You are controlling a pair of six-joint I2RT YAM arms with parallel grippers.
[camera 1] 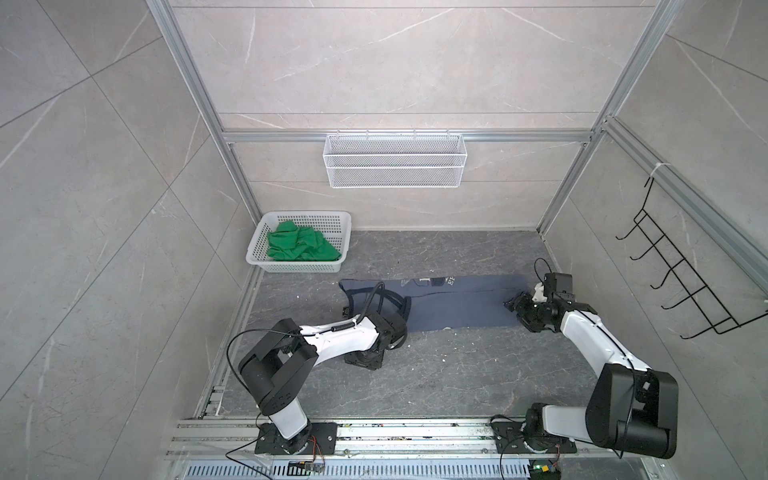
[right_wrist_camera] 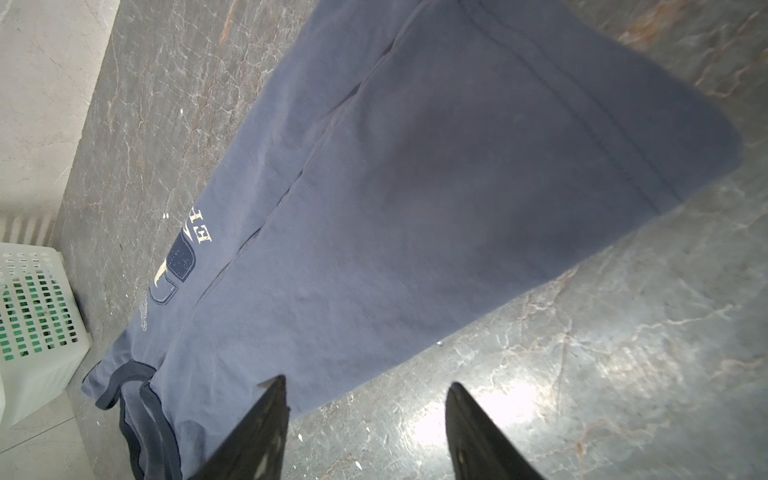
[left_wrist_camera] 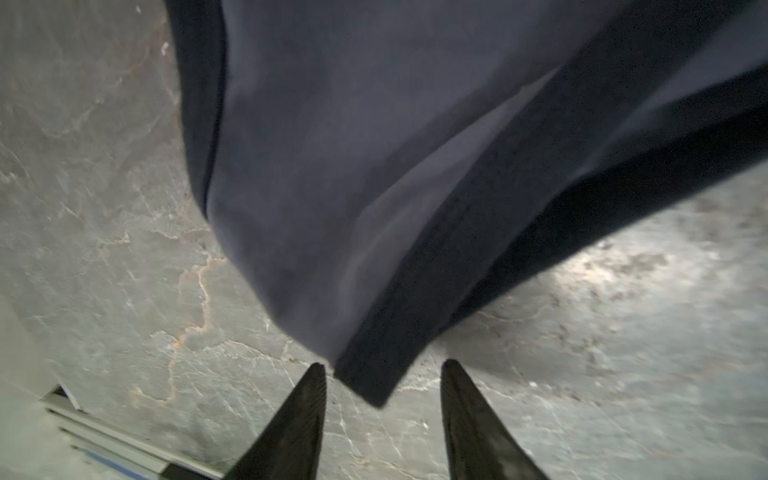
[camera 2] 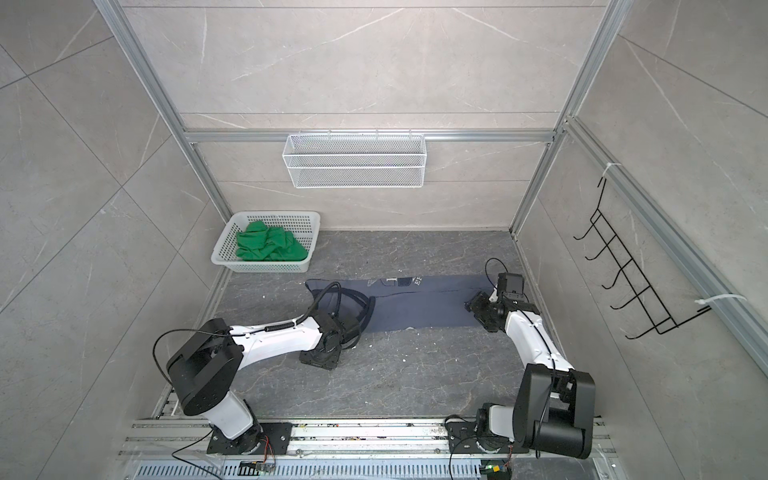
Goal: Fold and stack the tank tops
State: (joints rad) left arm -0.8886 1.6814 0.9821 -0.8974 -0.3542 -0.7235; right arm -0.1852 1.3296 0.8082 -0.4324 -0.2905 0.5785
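Lying flat: 1 blue top (camera 1: pixel 457 307); 1 green top (camera 1: pixel 301 247) in basket (camera 1: pixel 307 214); left tool (left_wrist_camera: pixel 384 363), right tool (right_wrist_camera: pixel 369 381) gaping.

White plastic basket (camera 1: pixel 307 214), hanging wire basket (camera 1: pixel 395 166), black hook rack (camera 1: pixel 690 282)

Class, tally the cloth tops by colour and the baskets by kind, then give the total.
Blue tank top: 1
Green tank top: 1
White plastic basket: 1
White wire basket: 1
Total: 4
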